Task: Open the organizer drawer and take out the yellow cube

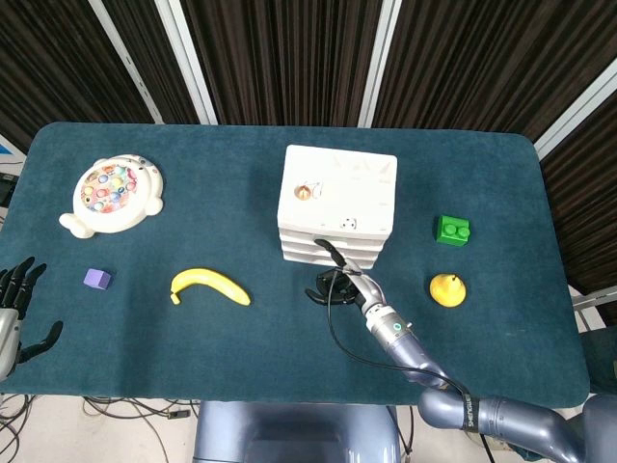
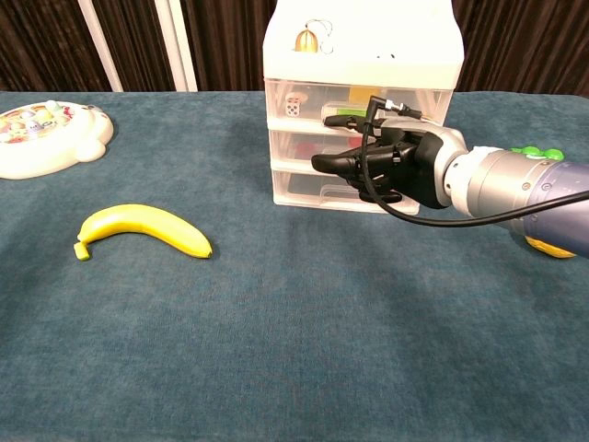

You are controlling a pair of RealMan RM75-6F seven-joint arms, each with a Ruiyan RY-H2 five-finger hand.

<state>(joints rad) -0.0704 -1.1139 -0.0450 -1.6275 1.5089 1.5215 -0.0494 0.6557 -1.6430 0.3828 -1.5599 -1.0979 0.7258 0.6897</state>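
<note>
Just beyond right hand fingertips: organizer drawer fronts, all shut. Fingers curled at front, grip unclear. Yellow cube apparently inside top drawer, above fingers. Left hand well apart, spread, empty.

Right hand at organizer front, fingers curled (grasp unclear); left hand spread, table edge.

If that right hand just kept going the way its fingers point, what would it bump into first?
Most likely the organizer. The right hand has its fingers aimed at the drawer fronts, around the middle drawer, with nothing between. Whether they already touch is unclear from either view.
</note>
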